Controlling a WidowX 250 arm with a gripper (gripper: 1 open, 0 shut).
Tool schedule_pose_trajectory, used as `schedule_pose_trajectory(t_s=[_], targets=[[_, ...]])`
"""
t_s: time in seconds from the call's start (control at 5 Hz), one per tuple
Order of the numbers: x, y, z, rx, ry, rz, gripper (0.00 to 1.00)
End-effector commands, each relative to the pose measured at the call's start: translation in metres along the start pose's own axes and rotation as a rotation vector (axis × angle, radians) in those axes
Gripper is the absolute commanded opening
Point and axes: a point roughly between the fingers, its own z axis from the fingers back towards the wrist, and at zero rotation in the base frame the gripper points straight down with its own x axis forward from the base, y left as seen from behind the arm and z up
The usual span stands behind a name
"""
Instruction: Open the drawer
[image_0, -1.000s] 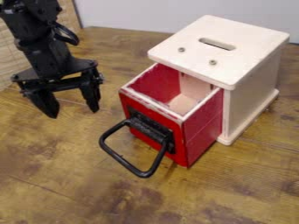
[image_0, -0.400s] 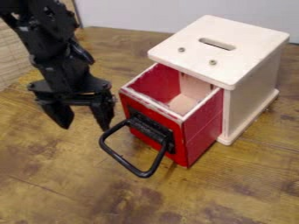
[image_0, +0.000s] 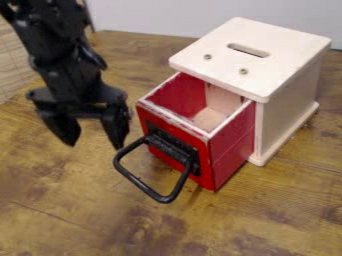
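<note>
The red drawer (image_0: 201, 135) stands partly pulled out of the cream-white cabinet (image_0: 274, 75), its pale wood interior showing. A large black loop handle (image_0: 154, 170) hangs from its front and lies toward the table. My black gripper (image_0: 91, 130) hovers just left of the drawer's front corner, pointing down. Its two fingers are spread open with nothing between them. The right finger is close to the handle's upper left end, a small gap apart.
The wooden tabletop (image_0: 80, 215) stretches in front of and left of the drawer. The cabinet has a slot (image_0: 247, 48) on its top. A pale wall runs behind the table.
My gripper has moved right toward the drawer's front and rolled slightly. The drawer and handle have not moved.
</note>
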Motion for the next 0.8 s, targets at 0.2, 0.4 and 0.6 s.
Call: schedule_pose_trajectory(t_s=[0.2, 0.4, 0.6], targets=[[-0.003, -0.004, 0.016, 0.006, -0.054, -0.056, 1.00], [-0.005, 0.004, 0.024, -0.009, -0.063, -0.056, 1.00], [-0.007, 0.010, 0.030, -0.013, -0.070, -0.055, 1.00]])
